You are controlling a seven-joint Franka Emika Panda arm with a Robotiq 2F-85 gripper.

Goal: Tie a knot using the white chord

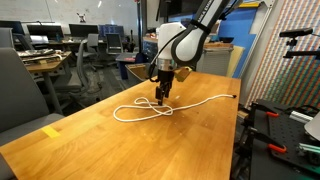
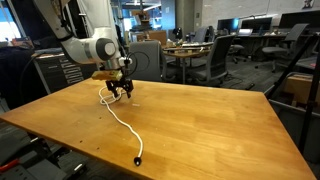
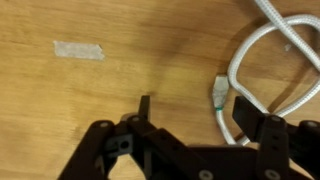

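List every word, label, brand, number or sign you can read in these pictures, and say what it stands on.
No readable text in any view.
Pale strip of tape on the light wooden table: blank.
Small yellow tape piece: no writing visible.
Long thin white cord and black robot hand: no marks legible.
Background office chairs and desks: anything there is too small and blurred to read.

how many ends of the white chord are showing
2. The white chord has one tip just ahead of the gripper in the wrist view, beside its loop; the other tip lies near the table edge in an exterior view.
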